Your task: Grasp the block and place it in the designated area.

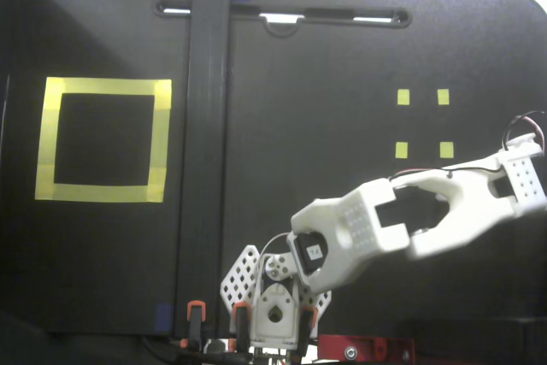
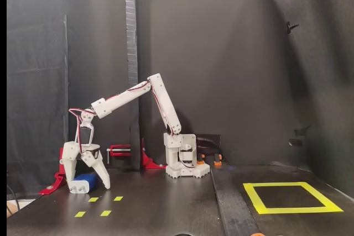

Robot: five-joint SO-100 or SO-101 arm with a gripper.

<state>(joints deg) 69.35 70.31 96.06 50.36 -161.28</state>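
Observation:
The small blue block (image 2: pixel 83 183) lies on the black table at the far left of the side fixed view, its pale end toward the camera. My white gripper (image 2: pixel 87 183) has come down over it, with the jaws spread and one finger on each side, not clamped. From above, my arm (image 1: pixel 410 220) and gripper show; the block is hidden beneath them, near the right edge. The designated area, a large square of yellow tape (image 1: pixel 107 87), is at the left from above and at the far right (image 2: pixel 293 210) in the side view, well away from the gripper.
Several small yellow tape squares (image 1: pixel 423 123) mark the floor just in front of the block (image 2: pixel 98 205). A red clamp (image 2: pixel 60 172) stands behind the gripper. A tall dark post (image 2: pixel 130 53) and my arm's base (image 2: pixel 185 164) stand mid-table.

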